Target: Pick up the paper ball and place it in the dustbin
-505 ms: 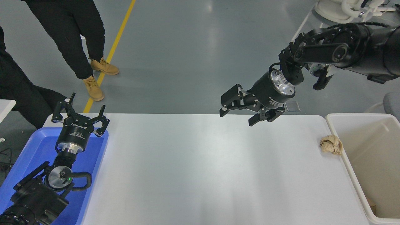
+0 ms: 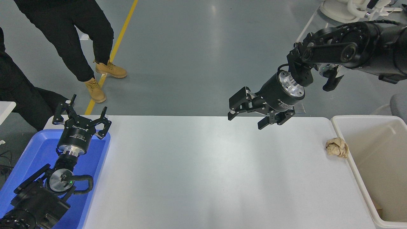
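Paper ball waits on the white surface [image 2: 203, 171], touching the dustbin's left rim.

Far left of the dustbin [image 2: 349, 159], my left gripper [image 2: 82, 119] hangs over the blue tray [image 2: 35, 149], fingers spread, holding nothing. My right gripper [image 2: 246, 119] hovers up-left of the dustbin above the far edge, fingers wide apart, empty. The paper ball [image 2: 337, 147] lies against its outer wall.
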Controlling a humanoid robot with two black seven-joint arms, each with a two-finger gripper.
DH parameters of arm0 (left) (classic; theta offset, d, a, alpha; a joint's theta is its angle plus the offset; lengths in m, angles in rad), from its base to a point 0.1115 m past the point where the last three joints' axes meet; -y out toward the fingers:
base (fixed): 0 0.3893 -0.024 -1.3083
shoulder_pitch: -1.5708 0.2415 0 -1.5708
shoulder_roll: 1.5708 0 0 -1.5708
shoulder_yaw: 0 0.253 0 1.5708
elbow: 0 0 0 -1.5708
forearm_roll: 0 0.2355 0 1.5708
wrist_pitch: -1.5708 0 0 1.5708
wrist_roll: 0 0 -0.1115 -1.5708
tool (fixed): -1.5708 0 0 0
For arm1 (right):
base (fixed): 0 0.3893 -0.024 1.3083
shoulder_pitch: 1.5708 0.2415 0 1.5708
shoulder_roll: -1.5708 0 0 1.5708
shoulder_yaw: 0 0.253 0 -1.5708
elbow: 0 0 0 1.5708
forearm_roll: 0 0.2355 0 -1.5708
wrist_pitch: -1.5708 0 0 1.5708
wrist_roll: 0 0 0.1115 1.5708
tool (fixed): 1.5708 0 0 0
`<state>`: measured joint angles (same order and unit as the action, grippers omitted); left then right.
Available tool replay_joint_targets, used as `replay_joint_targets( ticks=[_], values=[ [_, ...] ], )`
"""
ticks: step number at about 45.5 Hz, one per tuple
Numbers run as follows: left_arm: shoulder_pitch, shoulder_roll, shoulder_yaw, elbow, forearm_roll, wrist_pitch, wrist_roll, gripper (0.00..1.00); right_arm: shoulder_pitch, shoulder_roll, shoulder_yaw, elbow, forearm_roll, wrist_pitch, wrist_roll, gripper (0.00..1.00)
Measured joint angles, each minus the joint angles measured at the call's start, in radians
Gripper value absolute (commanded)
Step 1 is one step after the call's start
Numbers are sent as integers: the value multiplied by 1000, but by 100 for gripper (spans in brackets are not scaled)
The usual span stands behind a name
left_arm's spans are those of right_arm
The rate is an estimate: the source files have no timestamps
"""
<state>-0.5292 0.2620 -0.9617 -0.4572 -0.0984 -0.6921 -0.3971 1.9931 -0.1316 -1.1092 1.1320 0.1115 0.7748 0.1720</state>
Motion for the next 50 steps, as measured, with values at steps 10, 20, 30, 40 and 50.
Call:
replay_joint_targets(
  ticks=[10,20,30,40,50],
  values=[
    [0,0,0,0,0,0,0,100,-14,-13,-4,0,-38,-12,0,100],
    [0,0,0,0,0,0,-1,100,-23,-106,-12,12,-131,-17,1,100],
    [0,0,0,-1,0,0,-1,100,-29,-221,-14,35,-264,-14,2,100],
    [0,0,0,-1,0,0,-1,100,-84,-329,-9,-23,-467,-19,3,100],
    [0,0,0,-1,0,0,-1,100,-223,-402,5,-211,-639,-97,7,100]
  ],
)
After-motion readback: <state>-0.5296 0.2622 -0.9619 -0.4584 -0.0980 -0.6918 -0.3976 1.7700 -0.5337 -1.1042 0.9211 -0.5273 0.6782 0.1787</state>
